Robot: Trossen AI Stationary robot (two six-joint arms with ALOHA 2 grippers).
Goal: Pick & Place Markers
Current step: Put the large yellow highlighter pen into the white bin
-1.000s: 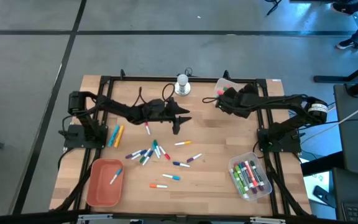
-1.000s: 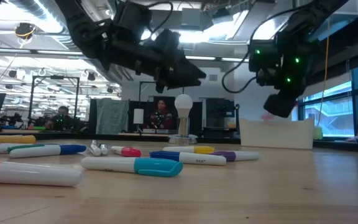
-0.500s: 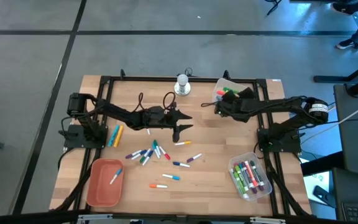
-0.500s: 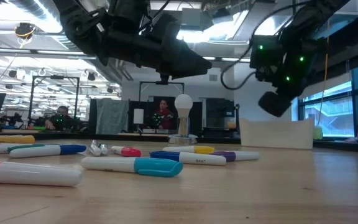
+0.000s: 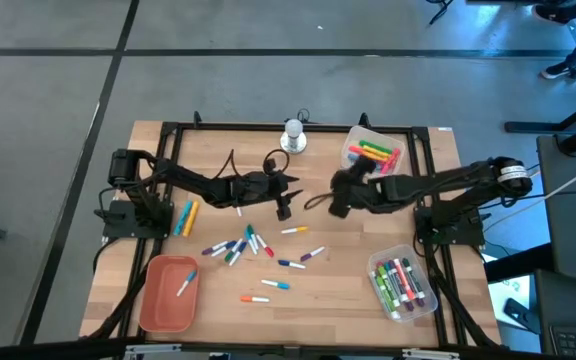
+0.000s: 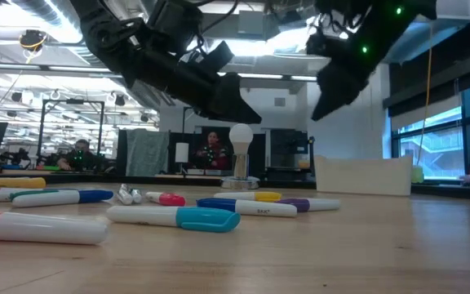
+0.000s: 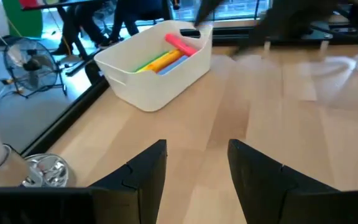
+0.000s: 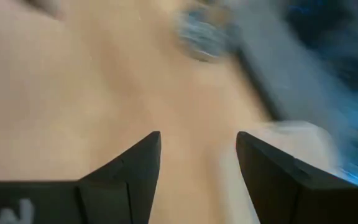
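While a red tray (image 5: 168,293) at the table's (image 5: 348,270) near left holds one marker lying aslant, most markers (image 5: 236,247) lie scattered mid-table, long axes pointing every way. Above them the left gripper (image 5: 283,207) hangs with fingers apart, holding nothing. Right of it, the right gripper (image 5: 334,192) hovers over bare wood, also spread and empty. One bin (image 5: 372,157) at far right holds bright markers; another bin (image 5: 404,283) near right holds more, lengthwise. Beyond the wooden top stands an office.

Markers (image 5: 243,246) mid-table (image 5: 348,240), between tray (image 5: 168,293) and bin (image 5: 404,284).
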